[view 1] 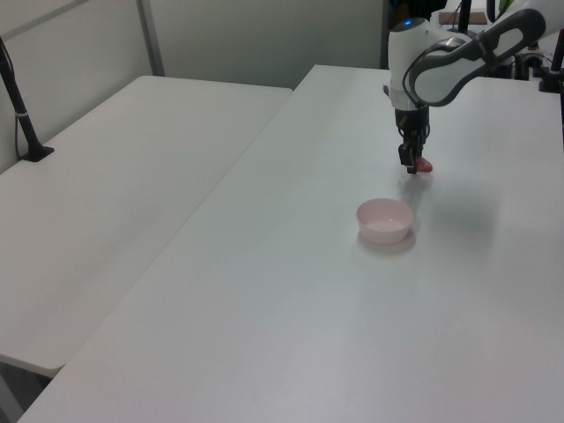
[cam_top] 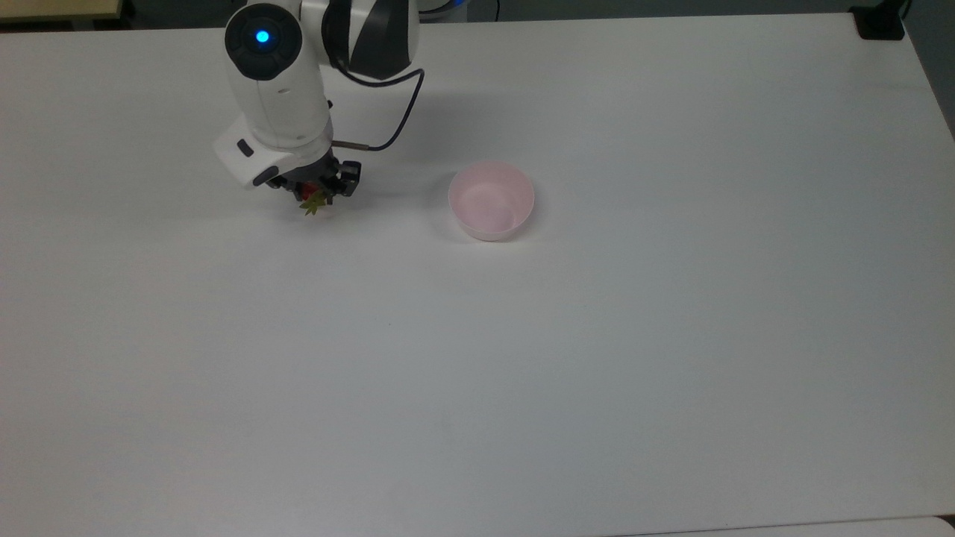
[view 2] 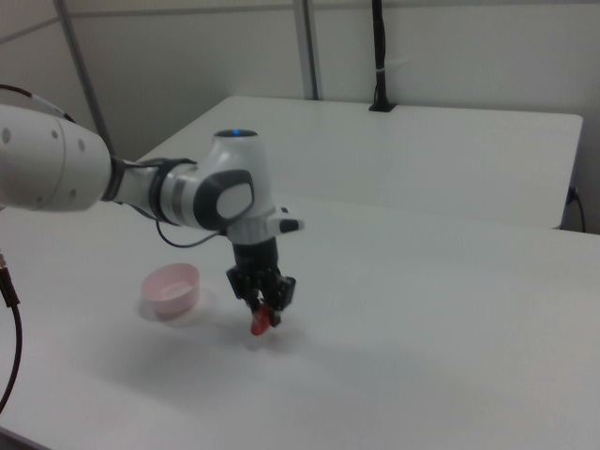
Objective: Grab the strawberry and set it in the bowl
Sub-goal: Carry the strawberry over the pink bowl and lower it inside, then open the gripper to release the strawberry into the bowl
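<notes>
My gripper (cam_top: 310, 190) is shut on the red strawberry (view 2: 259, 322), which hangs a little above the white table (cam_top: 522, 335). Its green leafy cap (cam_top: 312, 204) pokes out below the fingers in the top view. In the left view the strawberry (view 1: 424, 166) shows as a red spot at the fingertips of the gripper (view 1: 412, 164). The pale pink bowl (cam_top: 491, 200) stands empty on the table, off to the top view's right of the gripper. In the right view the bowl (view 2: 172, 287) lies to the left of the gripper (view 2: 262, 307).
A second white table (view 1: 115, 203) adjoins on the left view's left, with a black post (view 1: 19, 106) clamped to it. A black clamp (cam_top: 880, 22) sits at the top view's far right corner. A black cable (cam_top: 388, 127) loops from the arm's wrist.
</notes>
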Controlling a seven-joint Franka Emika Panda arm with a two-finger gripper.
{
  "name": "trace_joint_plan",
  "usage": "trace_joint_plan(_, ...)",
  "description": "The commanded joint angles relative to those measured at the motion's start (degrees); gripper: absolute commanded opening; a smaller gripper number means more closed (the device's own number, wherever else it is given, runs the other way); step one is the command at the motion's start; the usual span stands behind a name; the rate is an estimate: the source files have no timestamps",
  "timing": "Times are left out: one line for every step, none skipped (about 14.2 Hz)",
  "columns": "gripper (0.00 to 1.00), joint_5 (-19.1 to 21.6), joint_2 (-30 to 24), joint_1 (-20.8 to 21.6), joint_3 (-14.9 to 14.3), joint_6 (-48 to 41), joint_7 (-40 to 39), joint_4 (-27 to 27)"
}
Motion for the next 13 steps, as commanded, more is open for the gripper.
trace_joint_plan(0.3, 1.64, -4.05, 5.94, 2.29, -11.09, 0.34, 3.69)
trace_joint_plan(0.31, 1.91, -3.88, 7.36, 3.86, -12.51, 2.26, 5.27)
trace_joint_plan(0.31, 2.18, -3.36, 8.94, 5.18, -12.27, 6.28, 5.98)
trace_joint_plan(0.31, 2.27, -3.01, 10.43, 5.81, -11.74, 9.89, 6.42)
trace_joint_plan(0.31, 4.18, -2.39, 11.66, 5.9, -11.22, 12.45, 7.04)
trace_joint_plan(0.32, 6.2, -1.26, 13.5, 5.9, -10.43, 14.82, 7.48)
trace_joint_plan(0.32, 6.4, -0.38, 13.7, 5.9, -8.24, 16.85, 7.48)
trace_joint_plan(0.32, 6.4, 0.5, 13.87, 6.07, -5.96, 19.57, 7.48)
trace_joint_plan(0.32, 6.4, 1.47, 13.7, 7.21, -4.46, 21.51, 7.57)
trace_joint_plan(0.34, 6.31, 2.61, 13.61, 7.57, -2.09, 22.22, 7.57)
trace_joint_plan(0.55, 6.22, 2.71, 13.52, 7.48, -1.63, 22.14, 7.57)
trace_joint_plan(0.71, 5.7, 2.62, 13.7, 7.57, -1.8, 22.14, 7.57)
trace_joint_plan(0.78, 5.69, 2.62, 13.7, 7.57, -2.07, 22.14, 7.57)
